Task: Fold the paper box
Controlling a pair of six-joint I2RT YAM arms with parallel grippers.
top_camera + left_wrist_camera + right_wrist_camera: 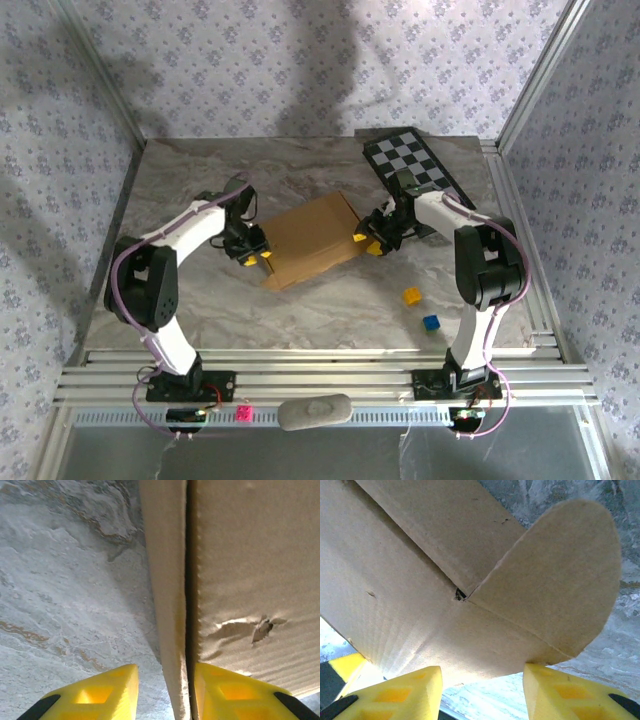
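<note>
The paper box (310,240) is a flat brown cardboard shape lying in the middle of the marble table. My left gripper (255,255) is at its left edge. In the left wrist view a thin cardboard wall (170,605) stands between the yellow fingers (95,695), close to the right one and apart from the left one; the left gripper (165,667) is open. My right gripper (368,240) is at the box's right edge. Its jaws (482,669) are open, at the cardboard's edge, where a rounded flap (560,575) sticks out.
A black-and-white checkered board (415,165) lies at the back right, just behind the right arm. A yellow block (411,296) and a blue block (431,322) sit on the table at the front right. Patterned walls close in the back and both sides.
</note>
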